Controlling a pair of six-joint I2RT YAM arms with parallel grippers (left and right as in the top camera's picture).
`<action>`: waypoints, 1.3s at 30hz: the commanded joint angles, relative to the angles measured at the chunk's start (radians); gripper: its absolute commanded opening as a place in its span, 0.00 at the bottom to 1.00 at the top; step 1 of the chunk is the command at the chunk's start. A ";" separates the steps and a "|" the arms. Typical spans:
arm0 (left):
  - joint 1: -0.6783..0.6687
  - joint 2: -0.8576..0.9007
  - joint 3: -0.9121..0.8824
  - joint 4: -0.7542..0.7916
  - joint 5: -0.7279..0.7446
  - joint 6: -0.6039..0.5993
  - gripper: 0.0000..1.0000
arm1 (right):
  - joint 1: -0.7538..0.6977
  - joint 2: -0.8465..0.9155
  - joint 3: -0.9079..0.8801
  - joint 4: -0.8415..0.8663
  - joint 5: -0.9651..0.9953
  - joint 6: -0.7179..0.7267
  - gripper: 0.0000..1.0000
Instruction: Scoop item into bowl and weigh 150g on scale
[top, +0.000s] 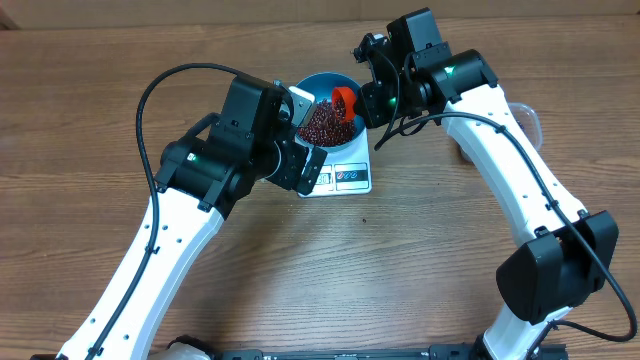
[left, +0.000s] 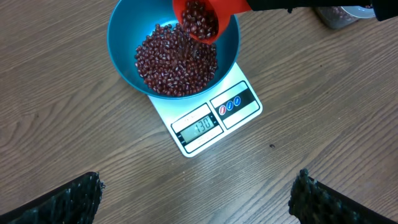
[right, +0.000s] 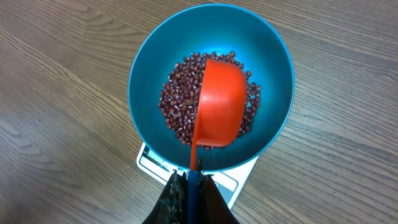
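On the wooden counter (top: 100, 80), the right hand (right: 188, 186), gripping the red scoop (right: 221, 102) over the bowl (left: 124, 31) at upper centre, should trickle beans (left: 168, 62) slowly, watching the scale (left: 239, 106); the left hand (left: 199, 199) is open.

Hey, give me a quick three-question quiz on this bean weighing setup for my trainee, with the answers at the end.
1. Above the blue bowl, what does the right tool grip? A the red scoop; B a spoon; C nothing.
2. True or false: the bowl stands on the table beside the scale.
3. Fill in: the left tool has its jaws ___.
Key: 1 A; 2 false, it stands on the scale; 3 open.
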 joint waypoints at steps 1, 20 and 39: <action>0.003 0.005 0.008 0.002 0.014 0.019 1.00 | 0.003 -0.039 0.031 0.007 0.010 -0.011 0.04; 0.003 0.005 0.008 0.002 0.014 0.019 0.99 | 0.003 -0.039 0.031 0.013 0.009 0.012 0.04; 0.003 0.005 0.008 0.002 0.014 0.019 1.00 | 0.016 -0.039 0.031 0.018 0.047 0.028 0.03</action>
